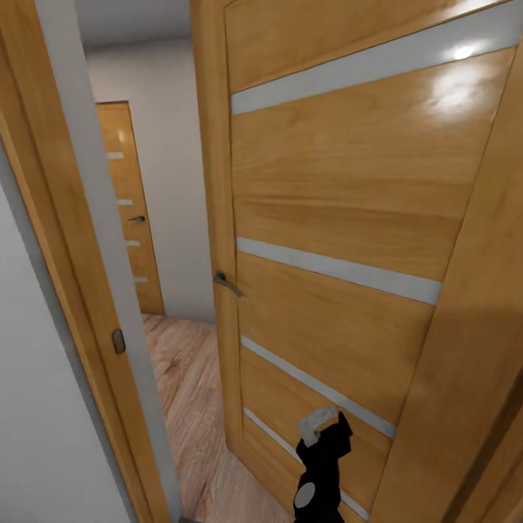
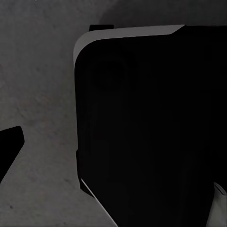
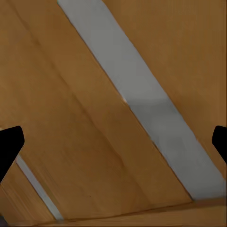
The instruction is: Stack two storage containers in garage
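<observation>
Though my right claw is raised close against the wooden door, it holds nothing — in the right wrist view its two dark fingertips stand wide apart with only door panel and a pale inlaid stripe between them.

Left claw: one fingertip shows over dark grey speckled surface beside a large black body with a pale edge; whether that claw is spread or closed I cannot tell.

Door: honey-coloured, horizontal pale stripes, lever handle at its edge, standing ajar.

Beyond the gap: light wood plank floor, a pale wall, a second similar door; door frame to my left.

Storage containers: where they are, these views give no sign.

Progress, as I judge it: in transit at a doorway, neither claw seen carrying — floor placement and stacking both look outstanding.
</observation>
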Controlling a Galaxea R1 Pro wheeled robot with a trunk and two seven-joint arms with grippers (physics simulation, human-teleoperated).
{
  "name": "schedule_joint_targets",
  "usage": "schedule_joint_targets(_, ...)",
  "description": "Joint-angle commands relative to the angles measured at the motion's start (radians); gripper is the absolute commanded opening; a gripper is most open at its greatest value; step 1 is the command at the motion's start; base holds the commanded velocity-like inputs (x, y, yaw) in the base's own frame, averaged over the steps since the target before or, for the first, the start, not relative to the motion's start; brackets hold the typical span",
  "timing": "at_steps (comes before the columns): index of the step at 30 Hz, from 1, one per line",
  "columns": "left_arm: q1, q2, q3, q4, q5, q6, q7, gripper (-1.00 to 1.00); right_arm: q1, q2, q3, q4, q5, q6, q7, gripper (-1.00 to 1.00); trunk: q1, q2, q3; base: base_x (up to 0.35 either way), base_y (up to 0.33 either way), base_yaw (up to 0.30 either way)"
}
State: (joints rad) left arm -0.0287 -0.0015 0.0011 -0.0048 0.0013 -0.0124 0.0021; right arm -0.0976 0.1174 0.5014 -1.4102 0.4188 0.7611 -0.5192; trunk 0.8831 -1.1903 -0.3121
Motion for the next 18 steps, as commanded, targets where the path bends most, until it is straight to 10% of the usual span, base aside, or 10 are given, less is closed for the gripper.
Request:
schedule_joint_targets(1, 0.0, 0.0, -0.001, 0.0, 0.0, -0.001, 0.0, 1.0, -0.001, 0.001, 0.01, 0.0, 0.005, 0.042, -0.003, 1.0, 0.0, -0.001, -0.001, 0.016, 0.0, 0.0)
schedule_joint_targets(18, 0.0, 0.0, -0.002, 0.0, -0.005, 0.0, -0.001, 1.0, -0.012, 0.004, 0.022, -0.002, 0.027, 0.153, -0.01, 1.0, 0.0, -0.001, -0.001, 0.18, 0.061, 0.0)
